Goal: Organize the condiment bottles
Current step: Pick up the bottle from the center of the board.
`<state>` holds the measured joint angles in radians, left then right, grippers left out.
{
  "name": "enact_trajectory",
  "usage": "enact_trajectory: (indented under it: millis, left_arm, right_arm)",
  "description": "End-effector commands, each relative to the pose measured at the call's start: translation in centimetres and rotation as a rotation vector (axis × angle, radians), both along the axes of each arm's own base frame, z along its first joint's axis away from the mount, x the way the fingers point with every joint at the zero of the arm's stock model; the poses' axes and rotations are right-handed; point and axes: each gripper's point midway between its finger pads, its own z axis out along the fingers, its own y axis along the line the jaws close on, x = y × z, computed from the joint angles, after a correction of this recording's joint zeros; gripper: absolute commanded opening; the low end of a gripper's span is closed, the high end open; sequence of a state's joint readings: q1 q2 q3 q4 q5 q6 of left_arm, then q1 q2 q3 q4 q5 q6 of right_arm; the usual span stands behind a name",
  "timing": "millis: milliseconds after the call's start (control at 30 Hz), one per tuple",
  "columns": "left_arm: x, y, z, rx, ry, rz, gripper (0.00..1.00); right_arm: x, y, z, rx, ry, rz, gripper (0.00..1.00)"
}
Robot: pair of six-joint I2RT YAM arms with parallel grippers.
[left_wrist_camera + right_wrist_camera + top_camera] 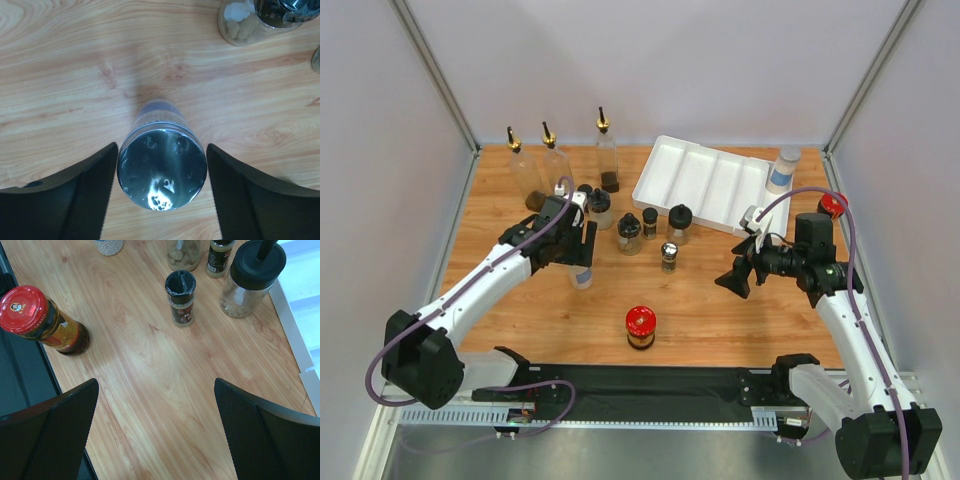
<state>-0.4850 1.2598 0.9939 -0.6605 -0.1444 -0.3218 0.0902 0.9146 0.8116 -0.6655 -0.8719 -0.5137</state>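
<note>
In the left wrist view a silver-lidded shaker (162,167) stands upright on the wood between the fingers of my left gripper (161,155). The jaws are open, with a narrow gap on each side of the lid. From above, that gripper (582,258) hangs over the shaker (582,278) at centre left. My right gripper (738,275) is open over bare wood (156,390). Three tall pourer bottles (556,160) stand at the back left. Small black-capped jars (650,222) cluster mid-table. A red-lidded jar (640,327) stands alone near the front.
The white divided tray (705,180) lies at the back right, with a silver-lidded shaker (782,168) standing in its right end. Another red-lidded jar (832,205) stands behind the right arm. Ahead of the right gripper are a small black-capped jar (181,297) and a wider black-lidded jar (250,280).
</note>
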Motion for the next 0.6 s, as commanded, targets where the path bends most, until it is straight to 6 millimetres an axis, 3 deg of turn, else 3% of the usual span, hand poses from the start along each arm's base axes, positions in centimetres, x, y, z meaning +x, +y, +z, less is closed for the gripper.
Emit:
enact_trajectory:
  millis: [0,33,67,233,333,567]
  left_arm:
    - [1.0,-0.5,1.3,-0.002,-0.046,-0.024,0.75]
    - [0.9,-0.6,1.3,-0.004,-0.046,-0.032,0.7]
    - [1.0,-0.7,1.4,-0.008,-0.051,-0.035,0.54]
    - [1.0,-1.2,2.3,-0.035,-0.079,-0.061,0.08]
    - [0.8,-1.4,2.9,-0.049,-0.089,-0.08,0.0]
    - [-0.4,-2.2,4.8,-0.119,-0.116,-0.14,0.0]
  right_arm:
    - [0.5,-0.1,1.3,-0.005,-0.063,0.006,1.0]
    - [0.5,-0.1,1.2,-0.006,-0.063,0.006,1.0]
    - [0.5,-0.1,1.2,-0.006,-0.062,0.005,1.0]
    - [0.5,-0.1,1.2,-0.007,-0.061,0.007,1.0]
    - [0.5,-0.1,1.2,-0.008,-0.061,0.008,1.0]
    - [0.4,0.0,1.2,-0.006,-0.064,0.014,1.0]
